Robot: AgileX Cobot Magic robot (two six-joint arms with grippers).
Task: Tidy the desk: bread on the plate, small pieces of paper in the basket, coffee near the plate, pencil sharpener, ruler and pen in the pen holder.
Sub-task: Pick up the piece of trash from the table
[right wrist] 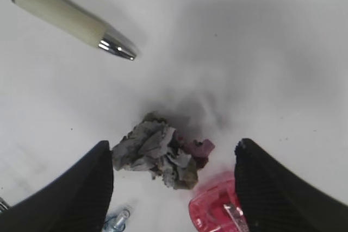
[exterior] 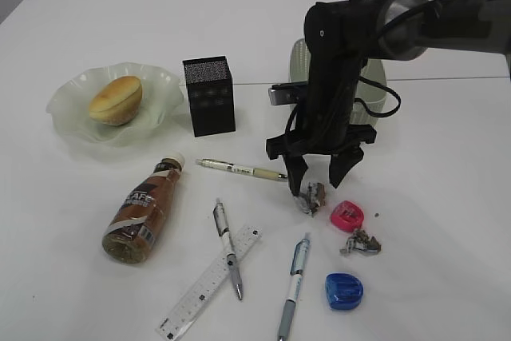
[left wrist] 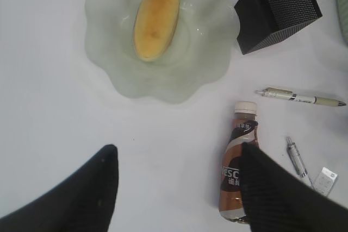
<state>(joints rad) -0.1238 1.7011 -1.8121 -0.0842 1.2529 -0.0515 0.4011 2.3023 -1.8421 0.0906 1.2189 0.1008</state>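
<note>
The right gripper [exterior: 319, 173] hangs with its jaws well apart and holds nothing; a crumpled piece of paper [right wrist: 155, 156] lies on the desk [exterior: 447, 197] between the two fingertips. Just beside the right fingertip lies a pink pencil sharpener [right wrist: 215, 207], so a closing jaw could push it or catch it together with the paper. The tip of a cream pen [right wrist: 70, 23] lies a little beyond the paper and could be knocked if the arm goes down slanted. A second paper piece [exterior: 361, 242] and a blue sharpener [exterior: 344, 291] lie further on the near side. The basket [exterior: 382, 89] stands behind the arm, mostly hidden.

The left gripper [left wrist: 179, 161] is also open and empty, above the lying coffee [left wrist: 235, 175]; the bottle is round and may roll. Its label reads "NESC", the rest is hidden. The bread [left wrist: 156, 19] is already on the plate [left wrist: 109, 42] beyond.
</note>
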